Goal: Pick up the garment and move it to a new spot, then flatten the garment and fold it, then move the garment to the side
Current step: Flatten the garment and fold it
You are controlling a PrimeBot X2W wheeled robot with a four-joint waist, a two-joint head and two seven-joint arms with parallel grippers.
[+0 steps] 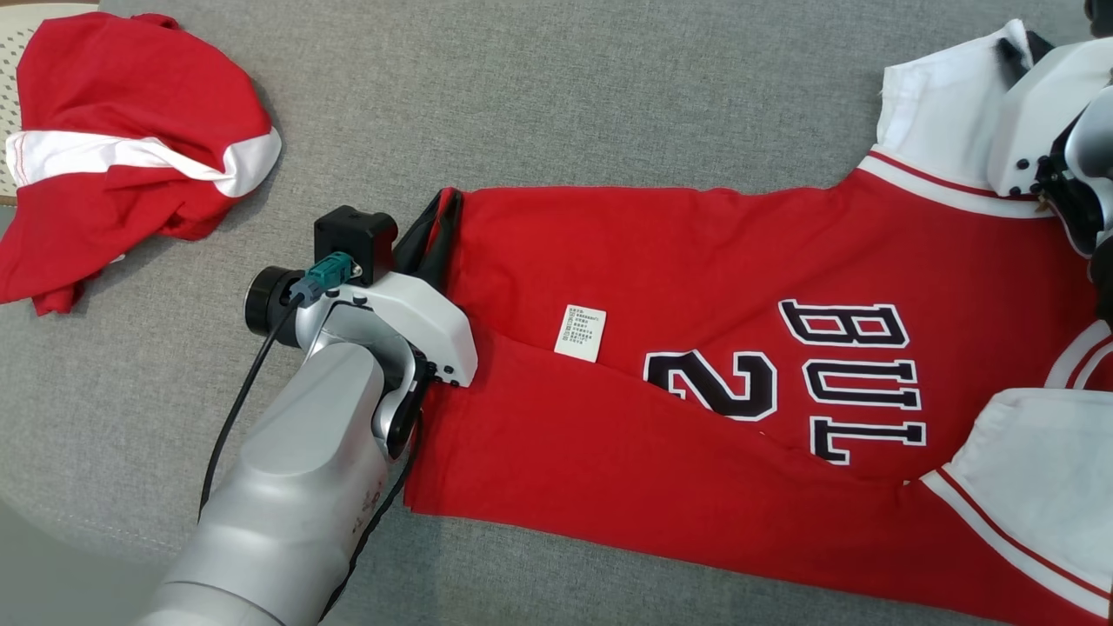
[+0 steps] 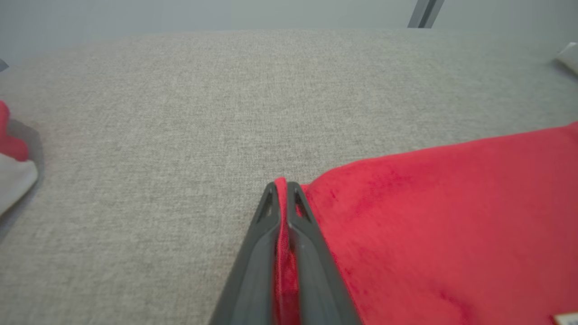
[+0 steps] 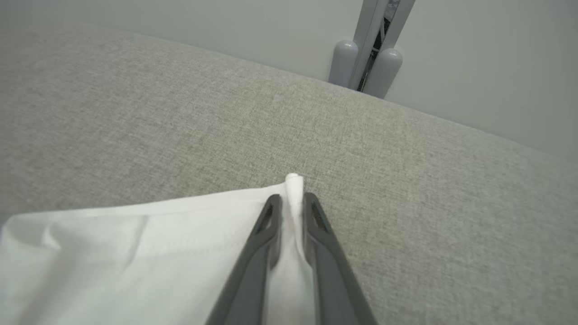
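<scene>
The garment (image 1: 696,287), a red jersey with white sleeves and black lettering, lies spread across the grey cloth surface (image 1: 565,96). Its lower part is folded over, showing a white label (image 1: 580,332). My left gripper (image 1: 445,202) is at the jersey's left hem corner, shut on a pinch of red fabric (image 2: 282,212); in the left wrist view the left gripper (image 2: 282,186) has the cloth squeezed between both fingers. My right gripper (image 1: 1011,48) sits at the upper right on the white sleeve (image 1: 935,96). In the right wrist view the right gripper (image 3: 292,198) is closing on a fold of white sleeve fabric (image 3: 135,243).
A second red and white garment (image 1: 122,148) lies crumpled at the far left, partly over a pale perforated object (image 1: 9,104). Bare grey surface stretches behind the jersey. Two grey posts (image 3: 365,67) stand against the wall beyond the surface's far edge.
</scene>
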